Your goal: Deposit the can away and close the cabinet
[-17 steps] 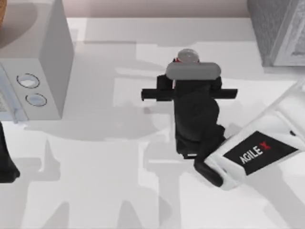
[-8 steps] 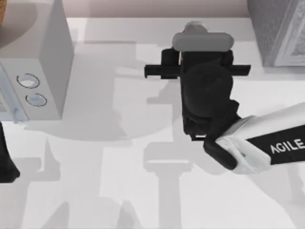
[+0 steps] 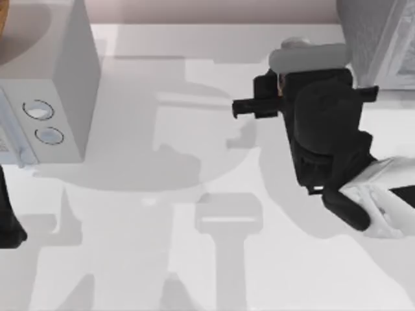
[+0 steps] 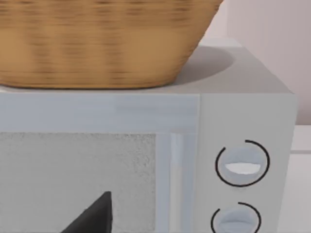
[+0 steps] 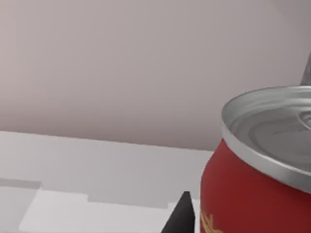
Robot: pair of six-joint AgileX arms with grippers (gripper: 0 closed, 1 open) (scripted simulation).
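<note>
Since a second ago my right arm has swung across the table toward the top view's right and far side, carrying the can [image 5: 257,165] with it, so the right hand [image 3: 295,48] now sits close to the grey cabinet [image 3: 379,42] in the far right corner. From above, only a sliver of the can's silver top peeks out beyond the grey camera block on the wrist, just short of the cabinet's near face. The right wrist view gives me the can up close: red wall, a bit of yellow label at the lower edge, silver rimmed top, standing upright against a plain pinkish wall, with one dark fingertip [image 5: 180,213] beside it. The can rides with the wrist, so I read the right hand as clamped on it, though the contact itself is hidden from me.

My left arm stays parked at the left edge of the table, a dark piece of it [image 3: 8,217] showing in front of the microwave [image 3: 58,84]. Its wrist view looks at the microwave's front, with the two round dials [image 4: 241,165] and a woven basket [image 4: 102,43] resting on top. A dark fingertip [image 4: 95,216] shows low in that view; I cannot tell whether the left hand is apart or together.
</note>
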